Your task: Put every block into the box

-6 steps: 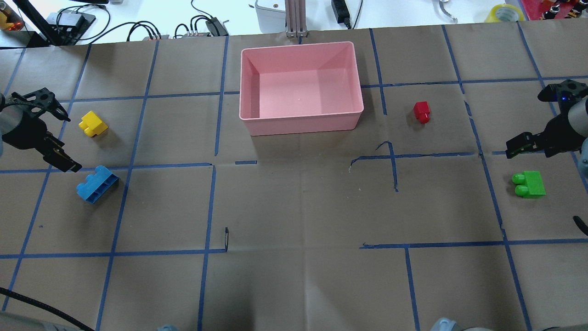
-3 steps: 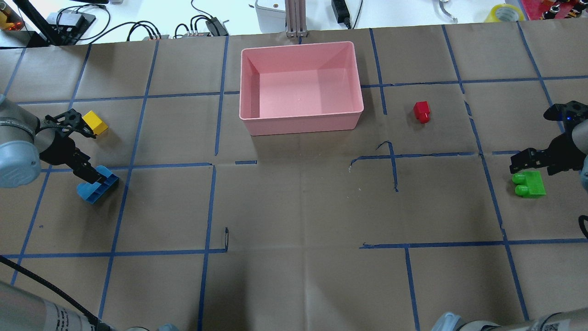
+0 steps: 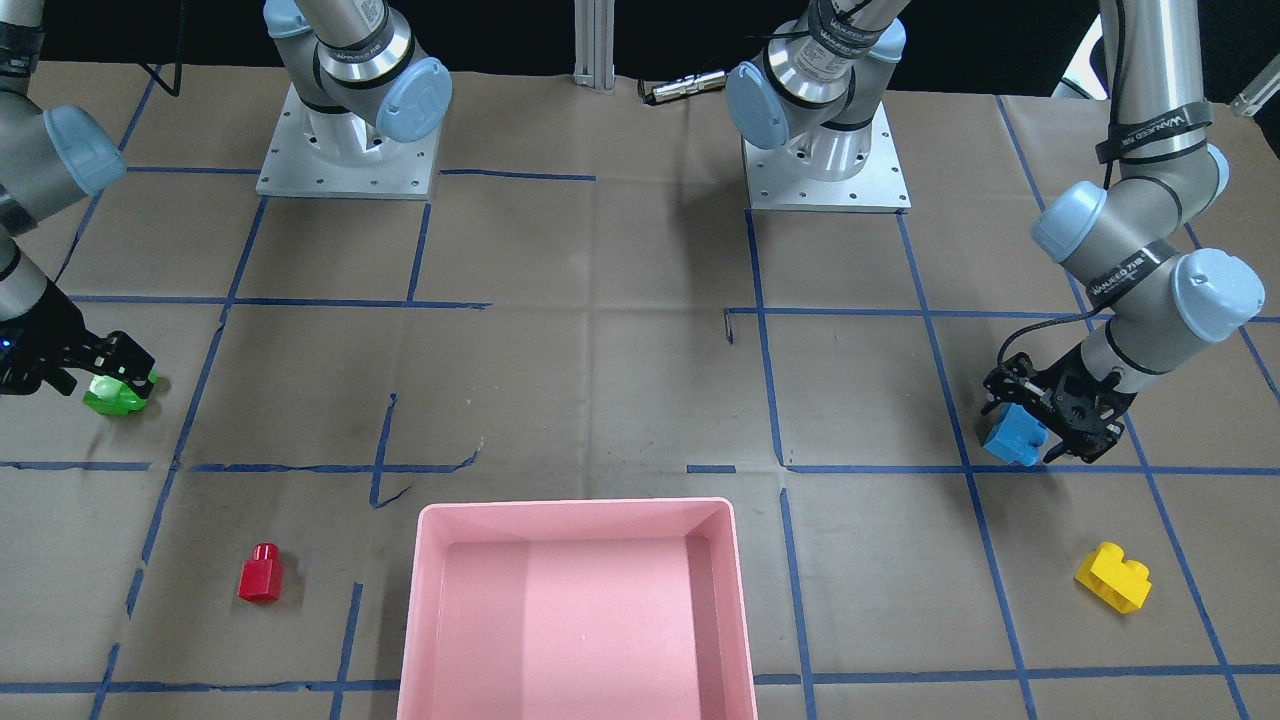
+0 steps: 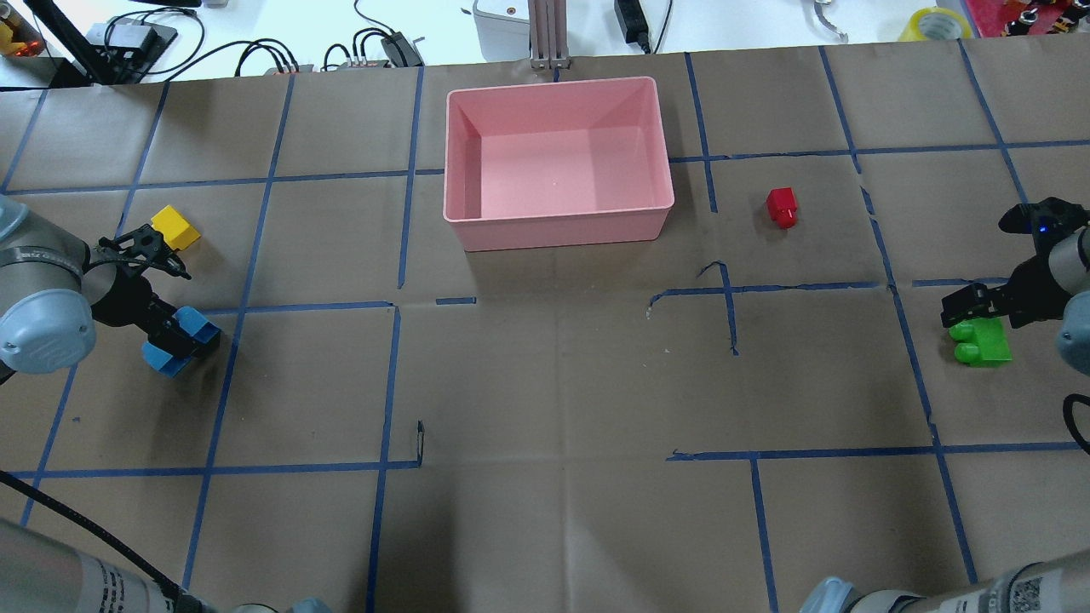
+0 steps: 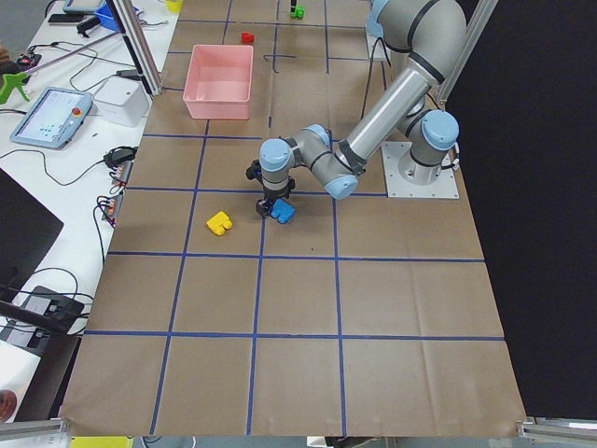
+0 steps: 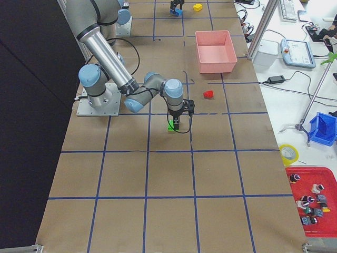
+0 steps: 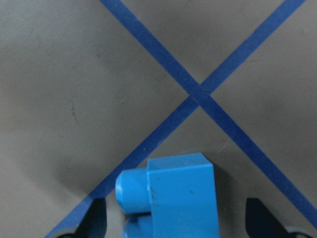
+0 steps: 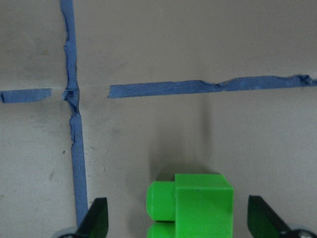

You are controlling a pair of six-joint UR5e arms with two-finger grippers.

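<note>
Grasping step: my left pincer (image 4: 179, 338) and right pincer (image 4: 969, 313) hang wide open and empty, astride the blue block (image 7: 171, 198) at left and the green block (image 8: 190, 203) at right — next I judge both must close, then carry to the far pink box (image 4: 558, 228).

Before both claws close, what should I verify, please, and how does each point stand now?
1. Left claw open, straddling blue block: ok.
2. Right claw open, straddling green block: ok.
3. Both low enough for a firm grip: cannot tell.
4. Box empty, with room for blocks: ok.
5. Red block and yellow block lying apart from both arms' tips: ok.
</note>
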